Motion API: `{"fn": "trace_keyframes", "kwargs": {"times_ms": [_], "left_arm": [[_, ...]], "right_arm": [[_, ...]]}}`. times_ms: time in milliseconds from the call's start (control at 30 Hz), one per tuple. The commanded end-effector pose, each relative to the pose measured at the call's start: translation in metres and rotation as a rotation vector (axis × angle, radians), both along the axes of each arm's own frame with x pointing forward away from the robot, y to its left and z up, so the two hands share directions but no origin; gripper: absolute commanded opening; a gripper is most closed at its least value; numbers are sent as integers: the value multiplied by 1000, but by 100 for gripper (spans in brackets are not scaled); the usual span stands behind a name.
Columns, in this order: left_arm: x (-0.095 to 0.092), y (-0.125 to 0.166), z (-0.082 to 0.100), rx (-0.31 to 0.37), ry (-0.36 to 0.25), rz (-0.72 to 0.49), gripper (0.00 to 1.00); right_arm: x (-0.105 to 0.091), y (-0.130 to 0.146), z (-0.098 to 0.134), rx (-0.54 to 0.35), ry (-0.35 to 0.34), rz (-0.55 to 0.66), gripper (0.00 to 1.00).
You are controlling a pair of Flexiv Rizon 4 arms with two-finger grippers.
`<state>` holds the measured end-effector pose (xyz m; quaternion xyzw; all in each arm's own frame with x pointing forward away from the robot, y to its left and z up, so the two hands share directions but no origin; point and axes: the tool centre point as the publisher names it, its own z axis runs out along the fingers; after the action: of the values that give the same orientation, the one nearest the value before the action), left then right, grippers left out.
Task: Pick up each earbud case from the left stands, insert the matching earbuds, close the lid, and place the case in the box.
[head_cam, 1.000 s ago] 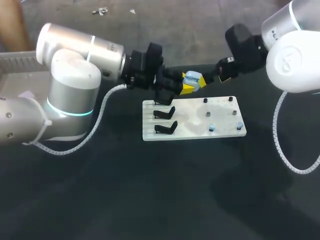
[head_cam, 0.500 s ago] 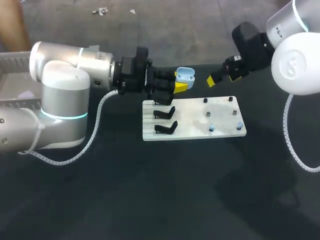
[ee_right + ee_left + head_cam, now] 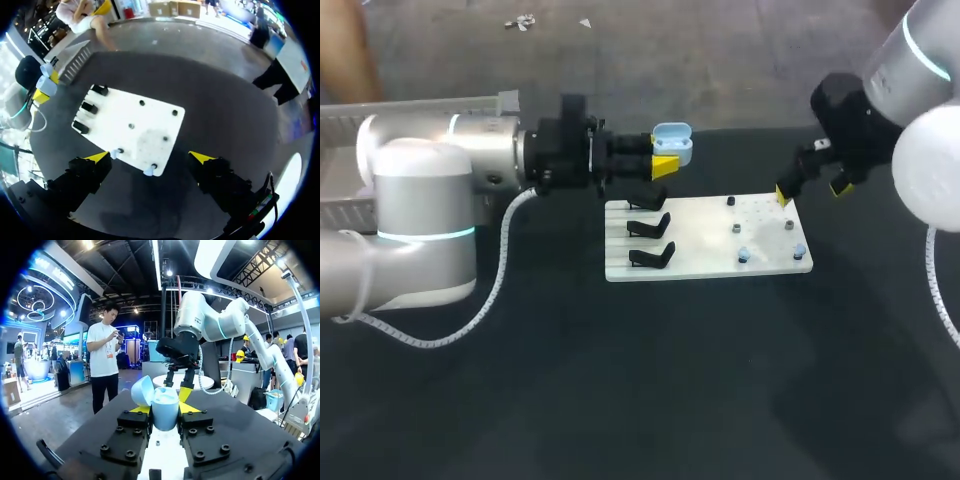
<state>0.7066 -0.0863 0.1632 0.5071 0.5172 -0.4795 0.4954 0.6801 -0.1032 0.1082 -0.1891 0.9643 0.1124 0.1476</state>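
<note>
**Case** (image 3: 672,143): smooth, rounded pale-blue plastic shell with the hinged lid standing open. It is clamped from two sides between the yellow tips of the left end effector (image 3: 665,160). It is held in the air just past the far left corner of the board, clear of the stands.

**Left end effector:** black blocky fingers with bolt heads and wedge-shaped yellow tips, closed on the case body.

**Right end effector** (image 3: 812,190): fingers wide apart and holding nothing. It hangs over the board's far right corner. In its wrist view the board's near corner lies between the tips.

**Board** (image 3: 705,242): flat white rectangular plate lying on the counter.

**Stands** (image 3: 650,228): three black angled cradles in a column on the board's left part, all without a case.

**Pegs** (image 3: 735,229): small dark studs on the board's right part.

**Earbuds** (image 3: 743,256): two small pale-blue pieces on the nearest pegs. Their shape is too small to tell.

**Box** (image 3: 420,108): grey with a ribbed wall, at the counter's far left. The left arm hides part of it.

**Counter** (image 3: 620,380): dark and matte.
</note>
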Motion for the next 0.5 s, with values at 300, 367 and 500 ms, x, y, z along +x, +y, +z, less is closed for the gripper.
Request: {"fn": "trace_keyframes", "kwargs": {"times_ms": [300,367,500], "left_arm": [[-15,6,8,-1,6,-4,0],[-16,6,7,4,10,-6,0],[-16,5,6,5,10,-6,0]], "right_arm": [[-21,-3,-12,-136,29,-79,100],[-21,-3,-12,-136,29,-79,100],[-21,-3,-12,-136,29,-79,100]]}}
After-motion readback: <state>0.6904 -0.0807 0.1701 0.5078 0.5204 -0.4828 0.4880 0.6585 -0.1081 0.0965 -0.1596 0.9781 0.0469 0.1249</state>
